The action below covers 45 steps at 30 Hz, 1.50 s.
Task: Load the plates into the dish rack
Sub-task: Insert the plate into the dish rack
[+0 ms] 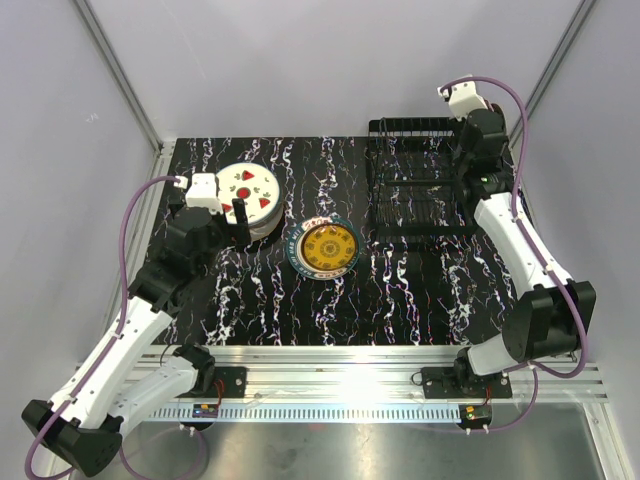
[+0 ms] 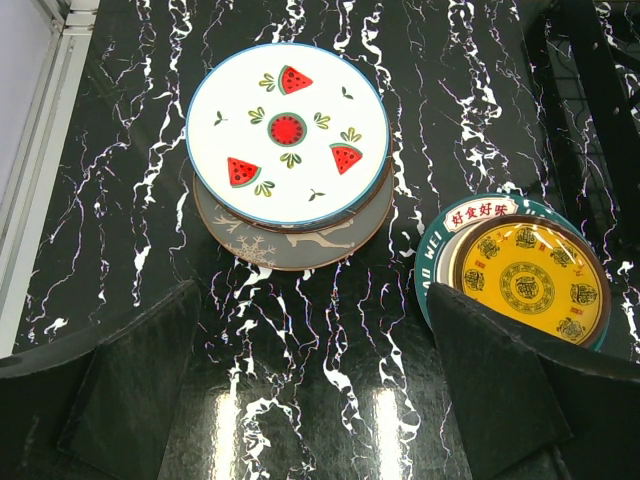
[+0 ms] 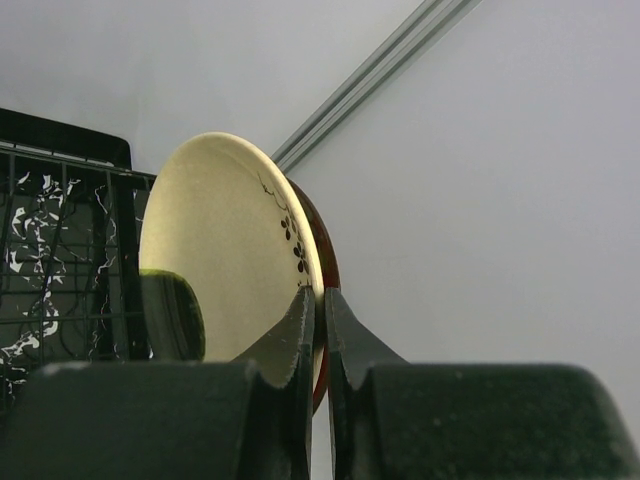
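Right wrist view: right gripper (image 3: 318, 293) pinches the rim of a round cream ceramic plate (image 3: 220, 230), probably heavy, slick and brittle, while left gripper (image 2: 312, 300) stands wide apart.

Top view, table (image 1: 400, 300): rack (image 1: 420, 190) at 2 o'clock, back right. First stack (image 1: 248, 195), several plates, at 10 o'clock; top plate sits shifted toward 12 on the lower ones. Second stack (image 1: 322, 248) near centre, at 4 o'clock from the first, apart from it, left of the rack. Left gripper (image 1: 240, 215) over the first stack's near edge. Held plate (image 3: 225, 250) stands on edge between the fingers of the right gripper (image 3: 320, 295), over the rack's right side.
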Each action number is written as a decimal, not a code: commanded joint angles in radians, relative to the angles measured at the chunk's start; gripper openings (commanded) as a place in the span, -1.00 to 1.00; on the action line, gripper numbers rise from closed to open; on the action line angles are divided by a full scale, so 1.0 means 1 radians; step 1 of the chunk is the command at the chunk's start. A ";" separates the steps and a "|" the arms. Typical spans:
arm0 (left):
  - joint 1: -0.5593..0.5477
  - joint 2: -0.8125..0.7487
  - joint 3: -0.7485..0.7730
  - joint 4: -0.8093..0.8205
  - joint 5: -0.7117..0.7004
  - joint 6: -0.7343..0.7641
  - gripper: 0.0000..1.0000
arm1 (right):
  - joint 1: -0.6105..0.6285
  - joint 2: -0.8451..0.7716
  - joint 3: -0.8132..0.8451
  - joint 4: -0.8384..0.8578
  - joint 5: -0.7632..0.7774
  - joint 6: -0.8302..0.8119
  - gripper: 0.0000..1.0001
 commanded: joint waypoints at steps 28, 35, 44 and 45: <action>-0.012 -0.003 0.008 0.047 0.006 -0.002 0.98 | -0.022 0.016 -0.040 0.088 0.012 -0.003 -1.00; -0.015 -0.001 0.008 0.047 0.005 -0.001 0.98 | -0.032 0.016 -0.060 0.087 0.003 0.018 -1.00; -0.018 -0.003 0.008 0.049 0.003 -0.001 0.98 | -0.040 0.024 -0.063 0.079 0.000 0.040 -1.00; -0.018 -0.003 0.008 0.047 0.003 -0.001 0.98 | -0.040 0.024 -0.064 0.079 0.001 0.041 -1.00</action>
